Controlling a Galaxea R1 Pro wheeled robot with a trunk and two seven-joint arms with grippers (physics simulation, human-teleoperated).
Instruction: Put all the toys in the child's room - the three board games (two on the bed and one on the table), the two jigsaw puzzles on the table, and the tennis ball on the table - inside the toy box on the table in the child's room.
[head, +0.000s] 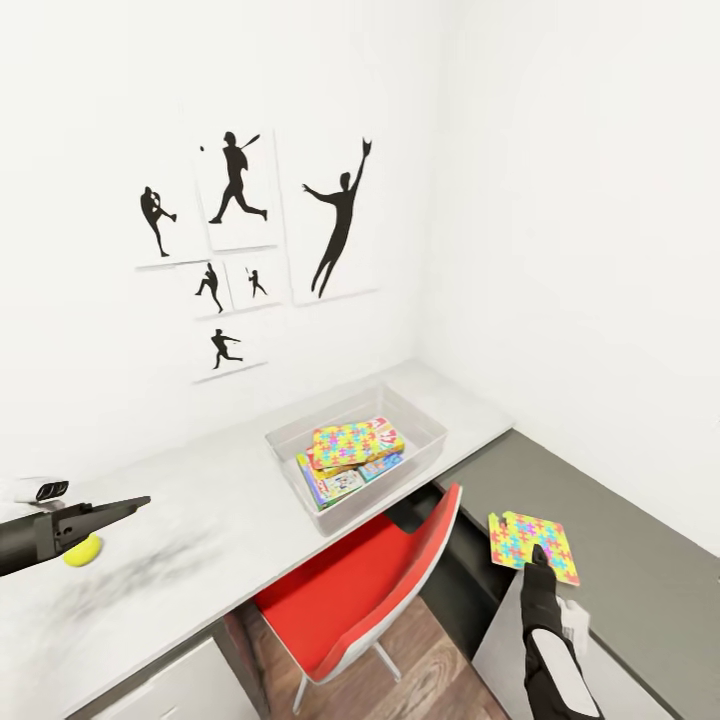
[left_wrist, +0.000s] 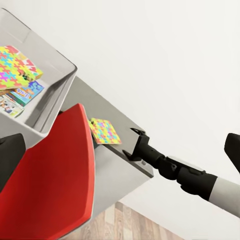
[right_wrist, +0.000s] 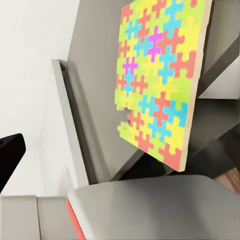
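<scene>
The clear toy box stands on the white table and holds one bright jigsaw puzzle lying on top of board games. A second jigsaw puzzle, also in the right wrist view, sits at the near edge of the lower grey surface. My right gripper is just in front of it with its fingers apart, and one fingertip is clear of the puzzle. The yellow tennis ball lies on the table under my left gripper, which is open.
A red chair is pushed under the table between the box and the grey surface. Baseball silhouette pictures hang on the white wall behind the table. Wooden floor shows below the chair.
</scene>
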